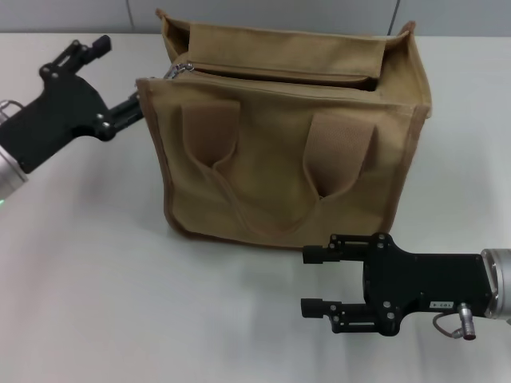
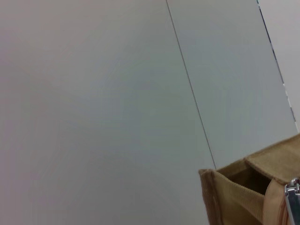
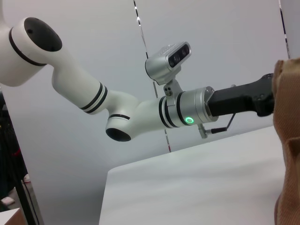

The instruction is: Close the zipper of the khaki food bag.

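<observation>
While the khaki food bag (image 1: 287, 152) stands upright on the white table (image 1: 96, 303), both arms sit beside it, one at each lower and upper flank.

Bag: a boxy tan tote, mid-table toward the far edge, one loop handle (image 1: 275, 159) lying flat against the near wall.

Zipper: the zipper (image 1: 279, 76) runs along the top opening, which gapes between the two top flaps; its silver slider (image 1: 177, 70) sits at the bag's left end. In the left wrist view the slider (image 2: 292, 197) shows as a shiny metal piece at the bag's corner.

Left gripper: the left gripper (image 1: 137, 102) reaches in from the left, its tip at the bag's upper left edge, just below and beside the slider. One finger (image 1: 84, 49) stands clear above the body while the other lies against the bag's side, so the jaws are spread; whether the lower finger touches the fabric I cannot tell.

Right gripper: the right gripper (image 1: 313, 281) hovers over the table just in front of the bag's lower right corner, its two fingers spread apart with nothing between them, pointing toward the robot's left and well away from the zipper.

Right wrist view: the left arm (image 3: 140, 110), white with a green light ring, stretches to the bag's edge (image 3: 287, 140).
</observation>
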You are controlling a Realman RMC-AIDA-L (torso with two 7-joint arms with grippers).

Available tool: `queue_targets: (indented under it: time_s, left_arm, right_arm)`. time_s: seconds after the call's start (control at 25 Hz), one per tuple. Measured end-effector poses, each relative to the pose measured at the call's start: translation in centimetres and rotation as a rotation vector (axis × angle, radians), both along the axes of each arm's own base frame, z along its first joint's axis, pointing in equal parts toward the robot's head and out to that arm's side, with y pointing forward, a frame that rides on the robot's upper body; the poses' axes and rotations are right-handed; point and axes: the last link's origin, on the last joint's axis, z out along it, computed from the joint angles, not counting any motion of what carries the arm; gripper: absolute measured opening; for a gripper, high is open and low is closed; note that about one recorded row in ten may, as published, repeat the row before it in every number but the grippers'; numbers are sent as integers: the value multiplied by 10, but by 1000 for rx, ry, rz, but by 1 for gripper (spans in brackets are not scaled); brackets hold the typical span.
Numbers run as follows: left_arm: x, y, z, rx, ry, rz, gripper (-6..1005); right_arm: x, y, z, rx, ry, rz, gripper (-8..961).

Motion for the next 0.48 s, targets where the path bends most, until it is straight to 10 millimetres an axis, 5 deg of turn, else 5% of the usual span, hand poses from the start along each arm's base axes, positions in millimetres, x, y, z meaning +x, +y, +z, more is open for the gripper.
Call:
queue_targets:
  time_s: [0.24, 0.48]
  left_arm:
    - [-7, -1, 21, -85, -39, 16, 762]
    - [0, 2, 12, -201, 38, -26, 757]
  right_arm:
    - [0, 0, 0, -2, 0, -4, 685]
    - [0, 0, 0, -3, 0, -5, 685]
